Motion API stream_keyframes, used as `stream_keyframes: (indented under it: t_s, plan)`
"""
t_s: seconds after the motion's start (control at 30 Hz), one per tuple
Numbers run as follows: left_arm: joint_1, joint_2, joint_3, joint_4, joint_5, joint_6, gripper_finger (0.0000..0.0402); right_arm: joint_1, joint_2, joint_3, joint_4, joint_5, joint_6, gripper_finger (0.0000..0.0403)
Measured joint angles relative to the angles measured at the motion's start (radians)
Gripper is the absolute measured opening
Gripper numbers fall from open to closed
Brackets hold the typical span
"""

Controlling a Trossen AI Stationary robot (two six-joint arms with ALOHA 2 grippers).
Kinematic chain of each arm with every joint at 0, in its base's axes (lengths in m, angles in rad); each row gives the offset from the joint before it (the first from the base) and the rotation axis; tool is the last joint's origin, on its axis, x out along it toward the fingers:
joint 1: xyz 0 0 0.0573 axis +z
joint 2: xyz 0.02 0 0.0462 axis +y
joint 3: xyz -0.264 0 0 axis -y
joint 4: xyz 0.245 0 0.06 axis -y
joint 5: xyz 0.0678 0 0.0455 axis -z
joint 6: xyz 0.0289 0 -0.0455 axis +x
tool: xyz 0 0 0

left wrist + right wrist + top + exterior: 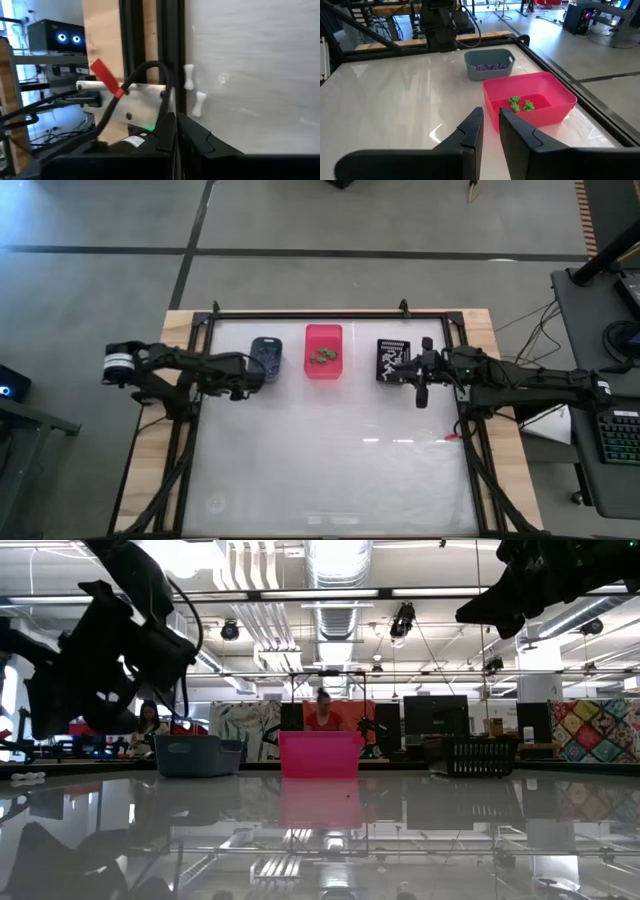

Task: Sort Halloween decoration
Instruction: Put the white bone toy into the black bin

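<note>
high view showed us three bins in a row at the far side of the tabletop (330, 470): a blue-grey bin (265, 357) holding purple trinkets (487, 67), a pink bin (323, 351) holding green trinkets (520, 104), and a black bin (392, 359) by the right gripper (421, 392). that gripper hovered beside the black bin, fingers nearly together and, as far as we could see, grasping nothing. our left gripper (243, 376) sat clenched next to the blue-grey bin. two small white bone-shaped pieces (194, 91) lay near the tabletop's edge in the left wrist view. we judged these trinkets light, rigid and slippery; pinching a bone across its narrow shaft seemed best.
</note>
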Motion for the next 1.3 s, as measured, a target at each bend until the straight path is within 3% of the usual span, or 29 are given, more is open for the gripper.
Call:
stream_keyframes:
  t_s: [0.3, 1.03, 1.3]
  plan:
    - [0.0, 0.075, -0.019, 0.067, 0.051, 0.031, 0.0, 0.0, 0.0, 0.0, 0.001, 0.0, 0.008, 0.0053]
    - [0.001, 0.238, -0.017, 0.076, 0.038, 0.024, 0.0, 0.0, 0.0, 0.0, 0.001, -0.003, 0.008, 0.0053]
    - [-0.01, 0.197, 0.006, 0.084, 0.044, 0.033, 0.0, 0.0, 0.0, 0.0, -0.016, -0.003, 0.026, 0.0053]
